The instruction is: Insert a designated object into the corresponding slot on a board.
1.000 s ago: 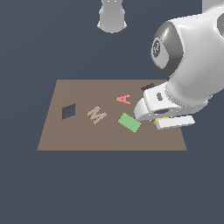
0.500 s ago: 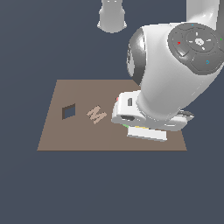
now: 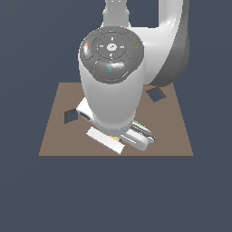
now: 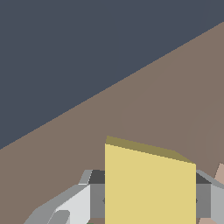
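Pincer (image 4: 150, 202) is clamped on the block (image 4: 148, 186): in the wrist view the yellow square sits between the two grey fingers (image 4: 96, 200), one on either side, held off the board (image 4: 175, 96). In the exterior view the arm's bulk hides most of the grasp; only a sliver of yellow shows under the hand near the board's front edge.

Step in hand, as I read it: transport, block lifted and carried, not yet over the slot (image 3: 71, 116). The slot lies toward the exterior view's left, near the arm but apart from the block. The other hole (image 3: 155, 94), diamond-turned, sits toward the exterior view's right and is the wrong target.

Next move calls for travel toward the left hole, yaw matched to its slight tilt, then a straight descent. Fit looks tight, so small misalignment could jam a corner.

Versus 0.5 s ago: the arm has swung further toward the exterior view's left and now covers the M, which then showed.
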`<state>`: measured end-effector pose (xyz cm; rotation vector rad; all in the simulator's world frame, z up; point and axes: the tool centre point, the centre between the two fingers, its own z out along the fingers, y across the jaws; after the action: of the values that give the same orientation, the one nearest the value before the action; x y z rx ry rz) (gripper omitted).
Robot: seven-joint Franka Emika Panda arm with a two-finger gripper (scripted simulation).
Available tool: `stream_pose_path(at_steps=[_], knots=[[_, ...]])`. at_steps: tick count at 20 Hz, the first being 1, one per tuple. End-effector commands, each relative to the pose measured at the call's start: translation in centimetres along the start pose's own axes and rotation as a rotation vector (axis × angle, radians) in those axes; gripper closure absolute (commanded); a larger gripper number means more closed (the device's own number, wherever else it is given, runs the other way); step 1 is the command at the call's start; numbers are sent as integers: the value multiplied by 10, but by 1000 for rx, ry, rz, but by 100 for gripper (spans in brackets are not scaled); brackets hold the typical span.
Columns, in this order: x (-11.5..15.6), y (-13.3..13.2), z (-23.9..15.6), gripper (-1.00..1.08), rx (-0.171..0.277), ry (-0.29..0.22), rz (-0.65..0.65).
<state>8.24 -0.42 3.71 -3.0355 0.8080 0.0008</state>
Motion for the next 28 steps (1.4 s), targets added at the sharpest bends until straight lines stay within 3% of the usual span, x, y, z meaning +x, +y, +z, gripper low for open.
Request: stream_pose_path(at_steps=[1, 10, 15, 21, 28], knots=[[10, 24, -1, 108, 1, 0, 95], [24, 118, -3, 108, 0, 0, 435], [20, 154, -3, 108, 0, 0, 567], [15, 174, -3, 108, 0, -1, 638], [14, 175, 2, 108, 0, -1, 643]])
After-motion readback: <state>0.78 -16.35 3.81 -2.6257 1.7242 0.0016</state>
